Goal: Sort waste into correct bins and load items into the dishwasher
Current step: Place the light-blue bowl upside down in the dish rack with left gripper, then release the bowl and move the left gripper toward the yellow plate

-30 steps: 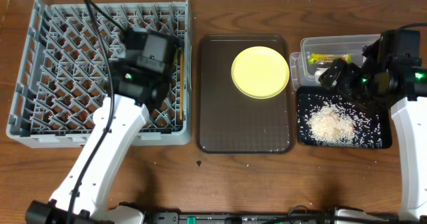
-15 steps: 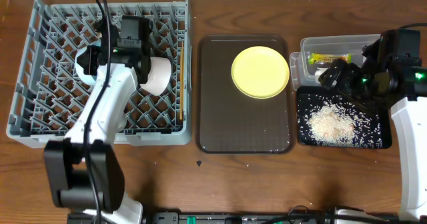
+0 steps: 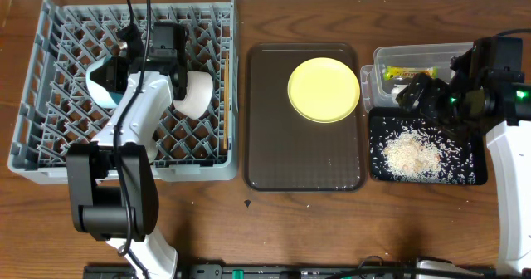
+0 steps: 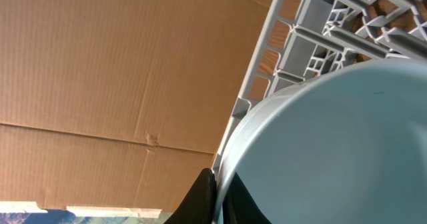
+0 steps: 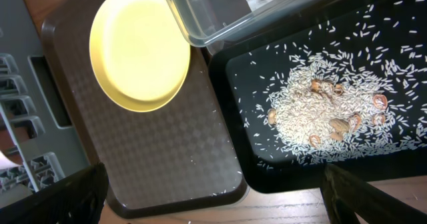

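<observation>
Now, step: seating the blue bowl (image 3: 101, 86) in the rack (image 3: 50, 138); the plate is not yet loaded.
Left pincer (image 3: 120, 67): clenched on the blue bowl's rim. The wrist view shows one finger (image 4: 203, 196) against the outer wall; the other is hidden.
Blue bowl: tilted on its side over the rack's left-middle pegs, near the white bowl (image 3: 196, 93) but apart from it.
Doing it well: I judge the bowl should go down until its rim sits between two peg rows and leans on them. Only then loosen the grip, slowly, so it cannot roll. Lift away clear of the white bowl.
Chopsticks (image 3: 224, 88): lying along the rack's right edge.
Plate (image 3: 323, 89): on the brown tray (image 3: 282, 146); probably next to load.
Right pincer (image 3: 415, 94): released, grasping nothing, hovering where the tub (image 3: 419, 51) meets the black tray (image 3: 477, 175).
Waste: wrapper (image 3: 411, 72) in the tub; rice (image 3: 411, 154) on the black tray.
</observation>
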### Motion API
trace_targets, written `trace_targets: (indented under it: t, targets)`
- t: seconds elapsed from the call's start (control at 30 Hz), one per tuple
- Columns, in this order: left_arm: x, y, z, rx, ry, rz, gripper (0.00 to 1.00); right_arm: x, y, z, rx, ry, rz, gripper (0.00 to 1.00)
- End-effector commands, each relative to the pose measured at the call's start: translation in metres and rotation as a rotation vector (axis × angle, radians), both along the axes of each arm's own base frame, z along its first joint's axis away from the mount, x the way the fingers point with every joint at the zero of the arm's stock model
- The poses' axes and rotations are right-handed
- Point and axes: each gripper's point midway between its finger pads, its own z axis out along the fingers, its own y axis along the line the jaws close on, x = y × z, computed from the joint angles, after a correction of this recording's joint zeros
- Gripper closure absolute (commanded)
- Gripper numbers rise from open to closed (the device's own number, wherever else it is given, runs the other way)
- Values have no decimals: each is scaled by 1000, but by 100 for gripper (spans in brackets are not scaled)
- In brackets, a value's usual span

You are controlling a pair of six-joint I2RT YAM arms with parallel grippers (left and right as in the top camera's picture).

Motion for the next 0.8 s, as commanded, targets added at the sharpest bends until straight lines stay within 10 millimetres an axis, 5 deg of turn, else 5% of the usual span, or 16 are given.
trace_targets:
  t: [0.0,0.6,0.77]
  targets:
    - [-5,5,4,44,2,28,92,-1,0,1,7,0,-9,1]
    - [-4,-10,-27,-5,39,-18,92,-1,0,1,7,0,-9,1]
    - [3,-29,-33,-43,42,-75,83,-1,0,1,7,0,-9,1]
